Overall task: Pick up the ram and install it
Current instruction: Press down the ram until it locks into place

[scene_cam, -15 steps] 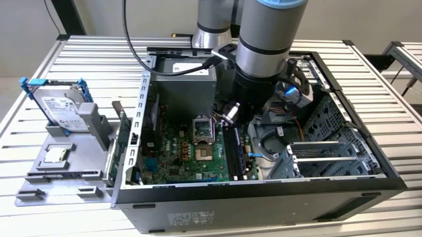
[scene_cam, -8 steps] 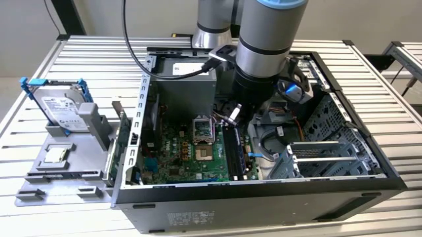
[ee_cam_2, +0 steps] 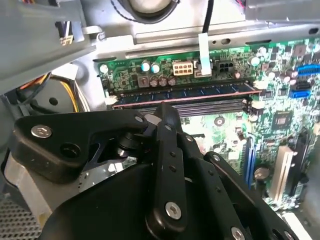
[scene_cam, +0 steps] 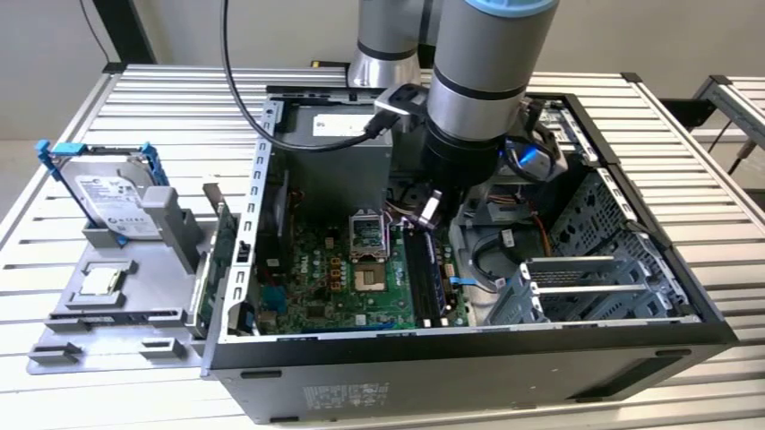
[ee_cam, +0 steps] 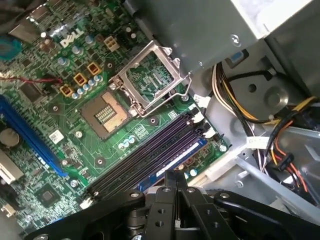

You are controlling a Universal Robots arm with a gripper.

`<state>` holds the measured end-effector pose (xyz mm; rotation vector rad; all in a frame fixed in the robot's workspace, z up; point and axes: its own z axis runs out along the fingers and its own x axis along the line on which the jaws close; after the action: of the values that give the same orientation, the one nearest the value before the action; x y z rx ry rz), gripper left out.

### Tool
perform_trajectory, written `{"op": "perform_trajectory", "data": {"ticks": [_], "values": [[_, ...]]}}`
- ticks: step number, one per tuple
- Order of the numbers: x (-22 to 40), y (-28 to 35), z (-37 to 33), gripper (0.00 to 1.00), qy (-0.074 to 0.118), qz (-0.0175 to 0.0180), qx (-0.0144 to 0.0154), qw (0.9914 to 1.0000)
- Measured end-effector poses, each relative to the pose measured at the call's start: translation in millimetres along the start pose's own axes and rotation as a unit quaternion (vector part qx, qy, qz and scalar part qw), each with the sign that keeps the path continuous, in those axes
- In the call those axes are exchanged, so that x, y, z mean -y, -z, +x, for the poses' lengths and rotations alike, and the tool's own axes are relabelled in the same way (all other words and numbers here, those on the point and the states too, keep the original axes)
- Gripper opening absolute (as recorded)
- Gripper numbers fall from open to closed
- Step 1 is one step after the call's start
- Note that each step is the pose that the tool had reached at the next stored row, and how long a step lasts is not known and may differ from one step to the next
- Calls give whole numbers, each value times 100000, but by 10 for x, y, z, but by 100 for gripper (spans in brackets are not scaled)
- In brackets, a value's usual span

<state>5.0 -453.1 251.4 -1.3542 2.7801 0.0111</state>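
The ram (ee_cam_2: 185, 92) is a long dark bluish stick standing in a slot near the edge of the green motherboard (ee_cam: 60, 135). It also shows as a blue strip, the ram (ee_cam: 172, 161), beside several empty dark slots (ee_cam: 150, 149). My gripper (ee_cam: 176, 176) hangs inside the open computer case with its black fingers closed together. Their tips sit right over the ram's top edge, and I cannot tell whether they touch it. In the exterior view the gripper (scene_cam: 428, 211) is low over the memory slots (scene_cam: 428, 269), under the arm's wrist.
The CPU socket (scene_cam: 368, 235) stands with its metal frame open beside the slots. Cable bundles (ee_cam: 260, 115) and a drive cage (scene_cam: 597, 287) fill the case at the exterior view's right. A hard drive (scene_cam: 114, 193) and a green card (scene_cam: 215, 260) rest outside at its left.
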Motion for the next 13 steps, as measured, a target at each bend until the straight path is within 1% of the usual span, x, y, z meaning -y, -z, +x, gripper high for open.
{"op": "perform_trajectory", "data": {"ticks": [4,7,10,12,13], "values": [[-1,0,0,0,2504,-63,79,99969],[-2,0,2,0,4330,-108,136,99906],[-3,0,2,0,6184,-173,184,99808],[-3,0,2,0,7601,-237,210,99710],[-3,0,2,0,8431,-278,225,99643]]}}
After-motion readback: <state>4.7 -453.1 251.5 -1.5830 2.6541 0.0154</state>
